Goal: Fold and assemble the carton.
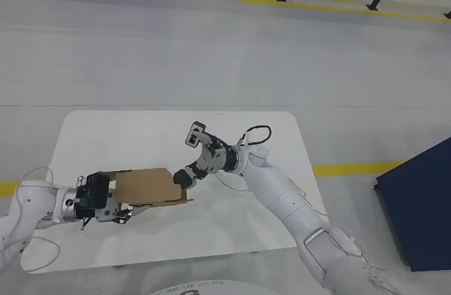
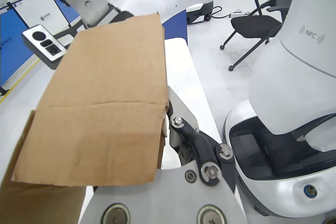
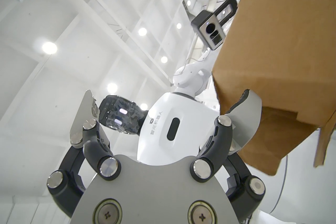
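Observation:
A brown cardboard carton (image 1: 147, 187) is held just above the white table (image 1: 232, 140), partly unfolded, with a loose flap at each end. My left gripper (image 1: 124, 210) is at its left end, shut on the carton's side wall (image 2: 105, 93). One left finger (image 2: 183, 109) shows beside that edge; the other is hidden behind the cardboard. My right gripper (image 1: 187, 177) is at the carton's right end. Its own view shows the right gripper (image 3: 168, 104) open wide, with one fingertip (image 3: 250, 104) pressed against the carton's corner (image 3: 275, 51) and the other finger (image 3: 85, 109) free in the air.
The table's right and far parts are bare. A dark blue box (image 1: 432, 199) stands on the floor to the right of the table. A black office chair (image 2: 252, 22) stands on the floor beyond the table's edge.

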